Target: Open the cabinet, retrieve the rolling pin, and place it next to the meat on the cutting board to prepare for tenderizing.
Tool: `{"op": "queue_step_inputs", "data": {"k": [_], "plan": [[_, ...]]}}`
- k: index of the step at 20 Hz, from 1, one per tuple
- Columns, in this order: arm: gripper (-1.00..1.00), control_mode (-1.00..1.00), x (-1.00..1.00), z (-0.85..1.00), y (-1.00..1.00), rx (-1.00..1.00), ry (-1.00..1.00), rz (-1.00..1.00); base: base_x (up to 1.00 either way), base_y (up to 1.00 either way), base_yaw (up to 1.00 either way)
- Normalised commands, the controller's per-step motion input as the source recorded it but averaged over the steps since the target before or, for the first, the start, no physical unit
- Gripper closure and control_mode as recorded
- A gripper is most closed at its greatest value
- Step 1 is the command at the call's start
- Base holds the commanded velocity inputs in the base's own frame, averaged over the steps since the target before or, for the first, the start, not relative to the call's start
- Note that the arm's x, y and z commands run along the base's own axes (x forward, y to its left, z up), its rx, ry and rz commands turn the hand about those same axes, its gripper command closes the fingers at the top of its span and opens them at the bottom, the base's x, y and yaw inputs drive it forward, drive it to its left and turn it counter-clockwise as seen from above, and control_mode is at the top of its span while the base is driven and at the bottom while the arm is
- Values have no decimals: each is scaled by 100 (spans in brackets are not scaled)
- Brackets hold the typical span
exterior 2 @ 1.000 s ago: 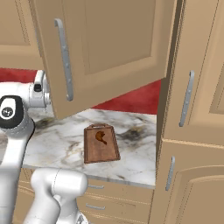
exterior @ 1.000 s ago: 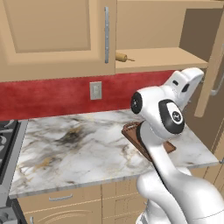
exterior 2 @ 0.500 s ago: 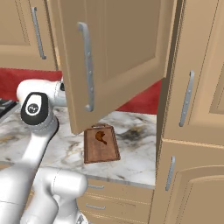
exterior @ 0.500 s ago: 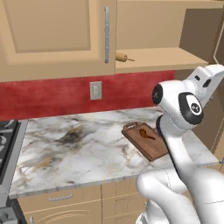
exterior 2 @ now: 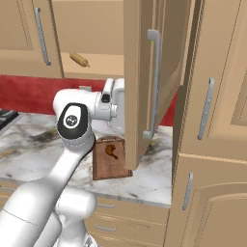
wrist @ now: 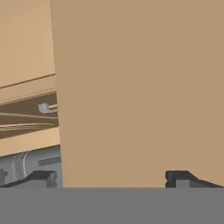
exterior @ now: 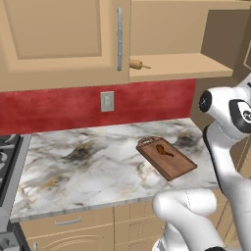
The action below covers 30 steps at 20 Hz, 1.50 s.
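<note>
The cabinet [exterior: 63,39] has its left door shut and its right door [exterior 2: 140,72] swung wide, seen nearly edge-on in the right base view. On the open inner shelf lies the rolling pin [exterior: 137,64], also seen at the shelf's left [exterior 2: 78,59]. The cutting board [exterior: 166,158] rests on the marble counter with the meat [exterior: 163,150] on it. My gripper [wrist: 111,179] is open, its fingertips [wrist: 39,178] far apart, with the door's tan face close in front. In the right base view my hand is behind that door, above the cutting board [exterior 2: 110,157].
A stove edge [exterior: 7,162] lies at the counter's far left. A wall outlet [exterior: 107,101] sits on the red backsplash. Drawers [exterior: 68,223] run below the counter. Tall cabinets [exterior 2: 217,96] stand just right of the open door.
My arm has swung right and the cabinet's right door has opened further with it, uncovering the cutting board. The base has not moved.
</note>
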Motion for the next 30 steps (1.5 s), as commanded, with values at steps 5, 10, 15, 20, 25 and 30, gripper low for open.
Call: {"op": "queue_step_inputs", "data": {"k": [5,10,15,20,25,30], "plan": [[-100,-100,0,0,-55,0,1,-3,0,0,0],[-100,-100,-30,0,-6,0,-3,0,0,0,0],[-100,-100,-62,-3,71,0,-11,0,0,0,0],[-100,-100,-44,-16,100,0,-12,1,0,0,0],[-100,-100,-27,-12,100,2,-19,5,0,0,0],[-100,-100,-22,2,99,8,-28,3,0,0,0]]}}
